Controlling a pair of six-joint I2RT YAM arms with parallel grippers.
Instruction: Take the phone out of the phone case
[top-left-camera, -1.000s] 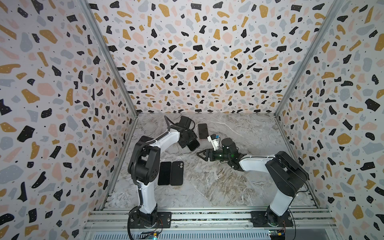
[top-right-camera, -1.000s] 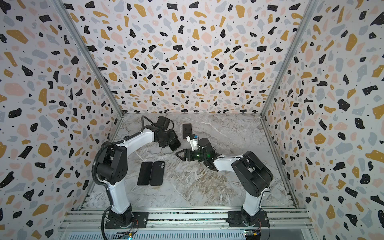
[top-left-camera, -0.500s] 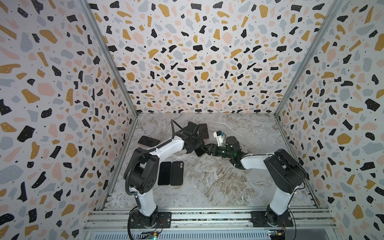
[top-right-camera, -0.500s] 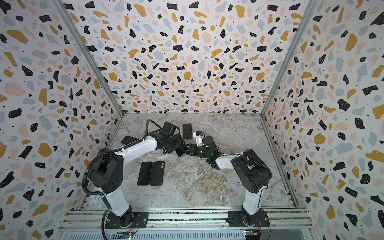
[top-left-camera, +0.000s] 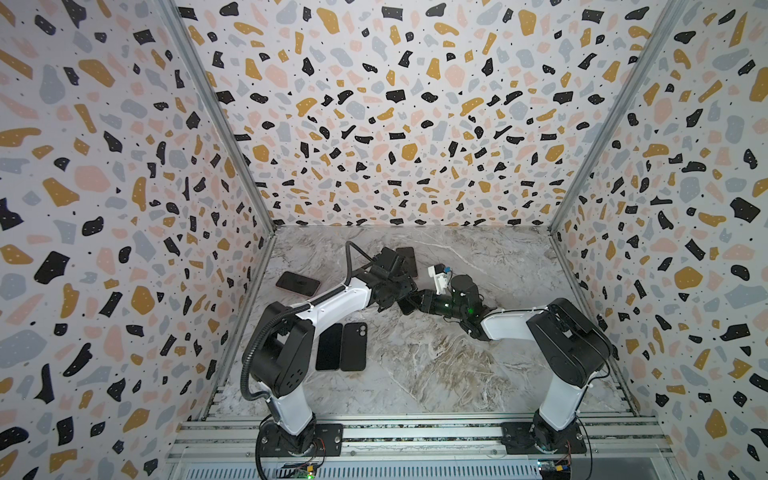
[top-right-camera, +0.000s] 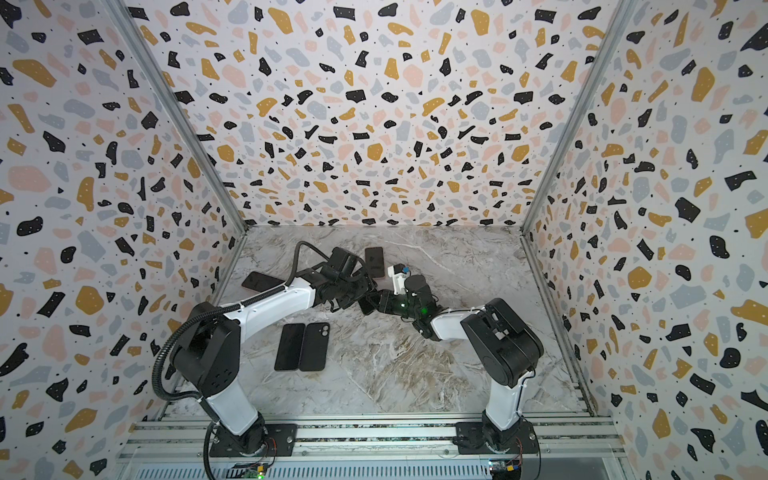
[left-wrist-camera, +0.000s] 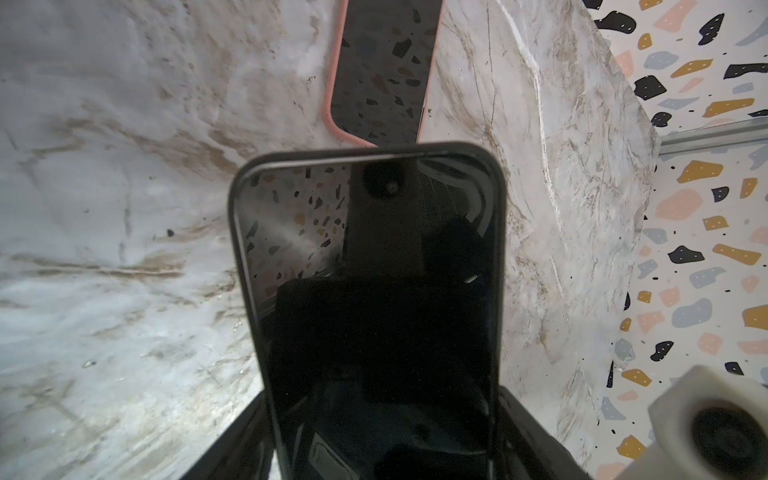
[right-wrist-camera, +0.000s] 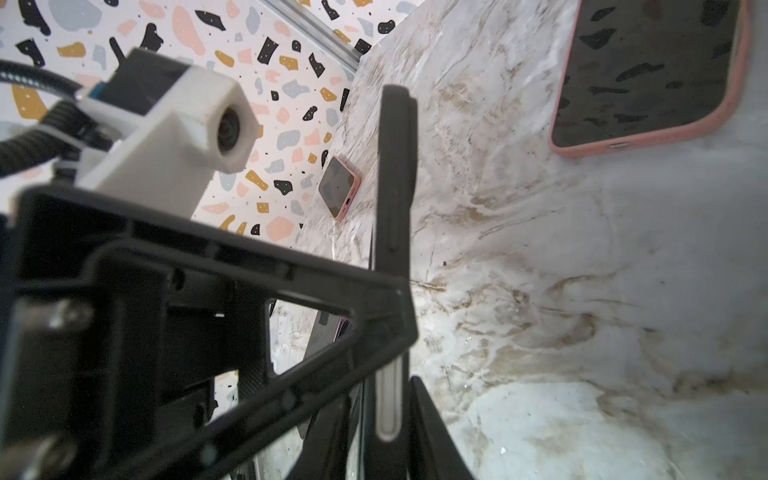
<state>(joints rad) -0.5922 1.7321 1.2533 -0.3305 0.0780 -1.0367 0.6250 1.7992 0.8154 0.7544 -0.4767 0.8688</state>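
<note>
Fingers (left-wrist-camera: 232, 449) of my left gripper (left-wrist-camera: 374, 453) clamp the black phone case (left-wrist-camera: 239, 216) across its width, with the phone (left-wrist-camera: 365, 270) seated inside, its screen dark. My right gripper (right-wrist-camera: 382, 440) is closing around the phone's thin end, a finger off each face, where a silver edge shows bare of the case. In both top views we meet mid-floor above the marble table (top-left-camera: 436, 365). From there a pink-cased phone (top-left-camera: 406, 259) lies at twelve o'clock, a second pink-cased phone (top-left-camera: 298, 283) at ten, and two dark phones (top-left-camera: 354, 347) side by side at seven.
</note>
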